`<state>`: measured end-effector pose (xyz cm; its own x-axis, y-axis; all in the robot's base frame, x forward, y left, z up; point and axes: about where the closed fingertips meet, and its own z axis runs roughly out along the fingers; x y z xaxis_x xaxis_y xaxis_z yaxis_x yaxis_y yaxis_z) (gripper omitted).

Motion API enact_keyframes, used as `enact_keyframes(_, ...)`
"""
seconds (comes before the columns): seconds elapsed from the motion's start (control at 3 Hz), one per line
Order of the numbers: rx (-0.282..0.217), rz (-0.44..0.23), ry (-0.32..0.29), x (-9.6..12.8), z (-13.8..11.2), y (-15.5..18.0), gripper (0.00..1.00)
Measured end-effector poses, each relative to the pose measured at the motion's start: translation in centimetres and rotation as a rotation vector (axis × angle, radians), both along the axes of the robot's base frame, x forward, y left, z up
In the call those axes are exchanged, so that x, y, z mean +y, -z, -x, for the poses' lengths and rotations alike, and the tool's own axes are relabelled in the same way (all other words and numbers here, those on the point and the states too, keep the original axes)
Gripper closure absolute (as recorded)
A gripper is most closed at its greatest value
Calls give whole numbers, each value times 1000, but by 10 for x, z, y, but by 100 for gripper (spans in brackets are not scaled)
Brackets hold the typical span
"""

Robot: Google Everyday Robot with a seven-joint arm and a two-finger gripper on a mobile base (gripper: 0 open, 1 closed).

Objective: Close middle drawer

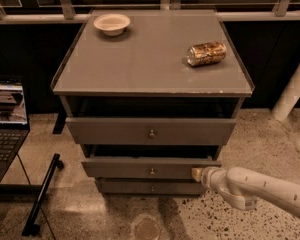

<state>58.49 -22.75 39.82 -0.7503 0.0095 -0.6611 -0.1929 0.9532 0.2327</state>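
Note:
The grey cabinet [152, 59] has three drawers. The middle drawer [120, 167] has a low flat front with a small round metal knob [151, 171] and stands pulled out a little, with a dark gap above it. My gripper [197, 173], on the end of a white arm [260, 189] coming in from the lower right, is at the right end of the middle drawer's front, touching or almost touching it.
The top drawer [110, 130] is also pulled out; the bottom drawer [125, 186] sits further in. A white bowl [112, 23] and a lying can [206, 53] rest on the cabinet top. An open laptop [7, 119] and a black stand leg [42, 196] are at left, and a white pillar [292, 91] at right.

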Motion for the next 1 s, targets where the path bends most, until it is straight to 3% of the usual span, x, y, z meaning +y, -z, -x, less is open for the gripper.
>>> enact_keyframes(0.67,-69,20,14,4,-34,-25,100)
enact_keyframes(1.0,-69,20,14,4,-31,-24,100)
